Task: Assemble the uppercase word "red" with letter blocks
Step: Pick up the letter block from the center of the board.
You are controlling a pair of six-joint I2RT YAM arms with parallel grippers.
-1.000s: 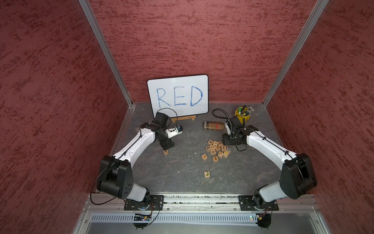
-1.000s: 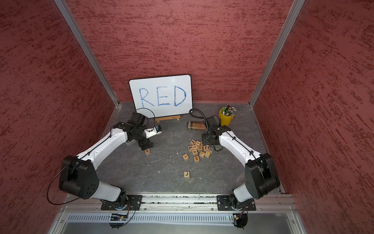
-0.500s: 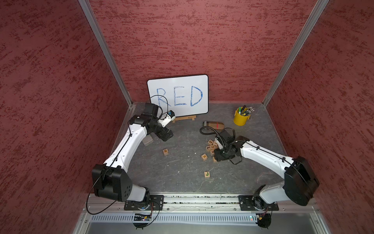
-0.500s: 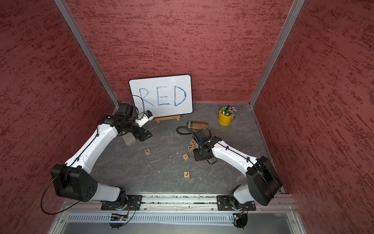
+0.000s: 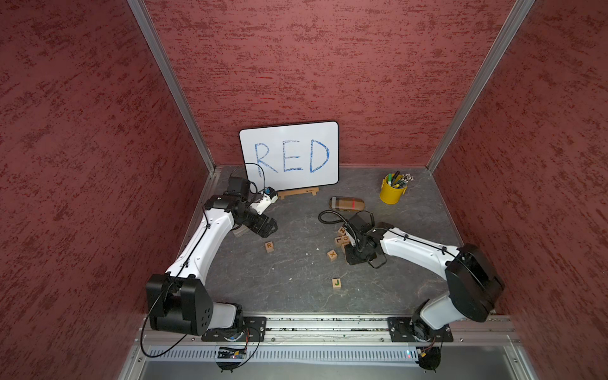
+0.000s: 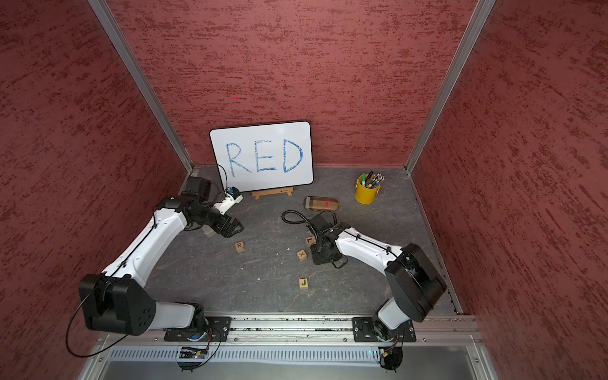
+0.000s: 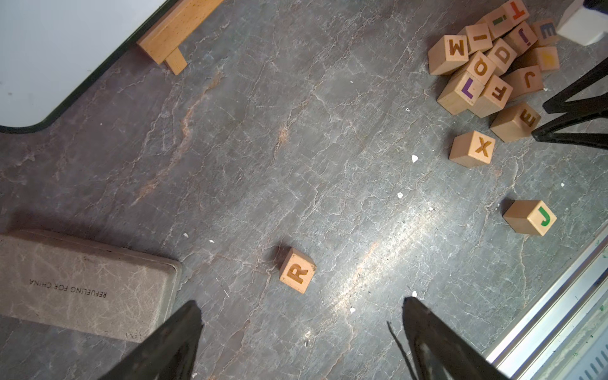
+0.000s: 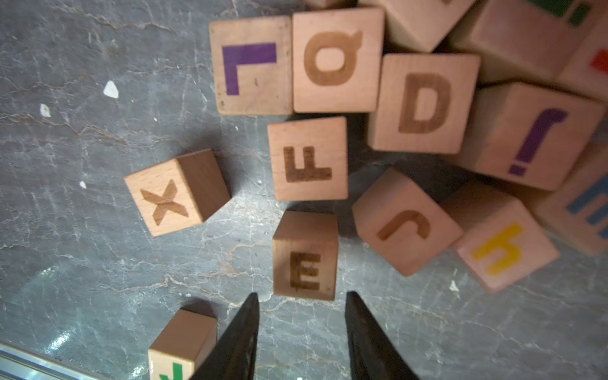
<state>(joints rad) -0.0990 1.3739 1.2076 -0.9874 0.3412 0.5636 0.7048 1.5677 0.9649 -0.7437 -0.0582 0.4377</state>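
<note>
The left gripper (image 7: pixel 301 304) hangs released above the tabletop (image 5: pixel 296 273), its jaws spread wide. The R block (image 7: pixel 297 270) lies alone just ahead of its fingertips, letter face up. That block sits well apart from the heap (image 5: pixel 342 236) of letter blocks, out in front of the whiteboard (image 5: pixel 289 154), which reads RED in blue.

The right gripper (image 8: pixel 302 295) is low at the robot-side edge of the heap, with its jaws parted on either side of the closest edge of the E block (image 8: pixel 305 256). A sliver of tabletop shows on each side, so it looks unclenched, though it is hard to tell whether a tip touches the wood. The E block stands by itself, just beside the F block (image 8: pixel 307 159) and a brown J block (image 8: pixel 406 227).

The D block (image 8: pixel 424 103) rests in the heap just beside the Q block (image 8: pixel 337 61), letter up. An X block (image 5: pixel 332 254) and a green J block (image 5: pixel 336 282) lie apart from the heap.
</note>
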